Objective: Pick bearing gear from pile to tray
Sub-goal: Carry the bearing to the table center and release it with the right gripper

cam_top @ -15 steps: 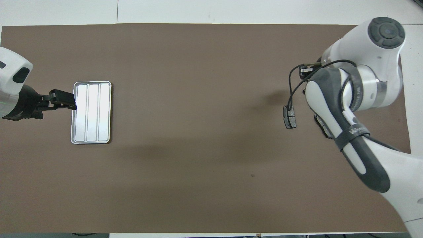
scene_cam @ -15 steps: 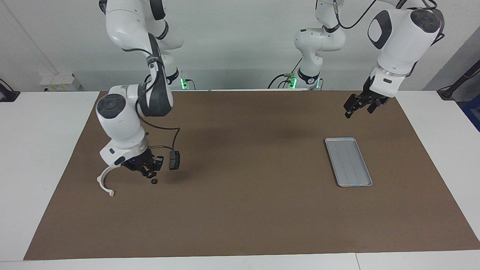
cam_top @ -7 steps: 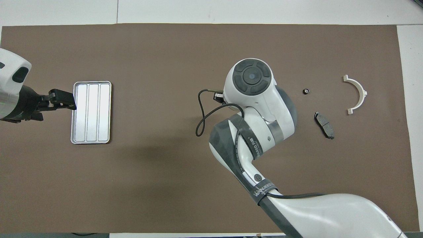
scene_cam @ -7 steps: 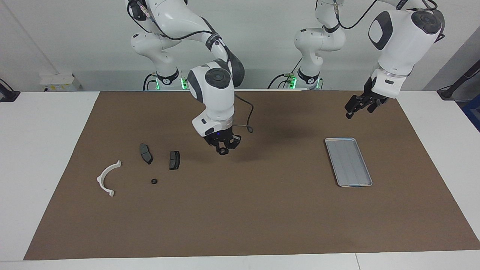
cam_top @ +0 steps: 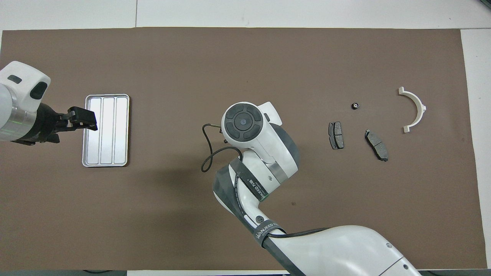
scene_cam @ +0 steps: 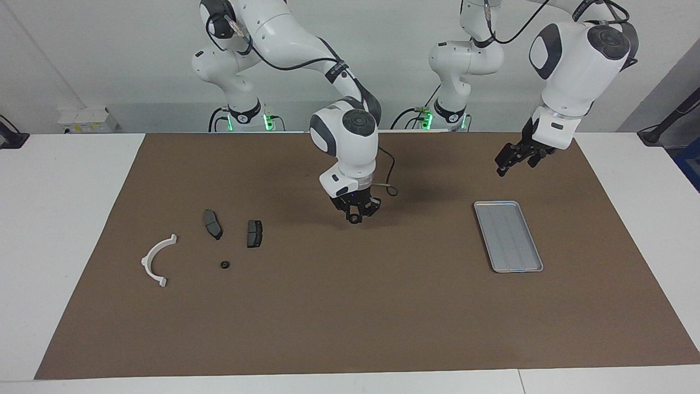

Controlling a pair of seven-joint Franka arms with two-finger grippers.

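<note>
My right gripper (scene_cam: 355, 217) hangs over the middle of the brown mat, shut on a small black round bearing gear (scene_cam: 355, 219); in the overhead view its own wrist hides it. The pile lies toward the right arm's end: a white half-ring bracket (scene_cam: 157, 259) (cam_top: 415, 109), two dark brake pads (scene_cam: 212, 224) (scene_cam: 254, 233) (cam_top: 336, 135) (cam_top: 376, 140) and one tiny black round piece (scene_cam: 224, 265) (cam_top: 355, 105). The silver ribbed tray (scene_cam: 508, 236) (cam_top: 106, 130) lies toward the left arm's end with nothing in it. My left gripper (scene_cam: 514, 160) (cam_top: 82, 118) is open, raised by the tray's edge.
The brown mat (scene_cam: 350, 317) covers most of the white table. The right arm's cable (cam_top: 209, 153) loops beside its wrist. The right arm's forearm (cam_top: 326, 245) spans the mat's near part in the overhead view.
My right gripper moved from the pile with the black round piece and carried it toward the tray, to the mat's middle. The left gripper shifted slightly toward the tray.
</note>
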